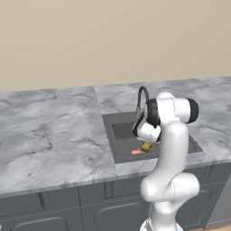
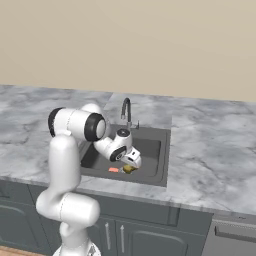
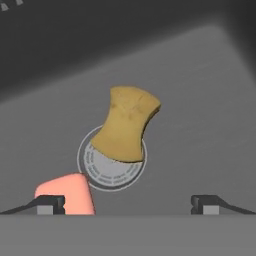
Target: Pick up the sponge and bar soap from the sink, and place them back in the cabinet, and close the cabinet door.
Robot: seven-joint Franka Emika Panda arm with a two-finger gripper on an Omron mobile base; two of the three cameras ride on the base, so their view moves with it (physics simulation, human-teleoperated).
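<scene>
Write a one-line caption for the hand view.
Open gripper above the sink floor, sponge overlapping the drain, bar soap near one fingertip.

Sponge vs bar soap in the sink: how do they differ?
The sponge is mustard yellow; the bar soap is pink-red. The sponge looks larger and chunkier with pinched sides; the bar soap is smaller, smooth and rounded. The sponge lies partly over the drain; the bar soap sits beside it. Both rest on the sink floor, ungrasped.

Arm bent downward, gripper (image 3: 128, 204) wide open
</scene>
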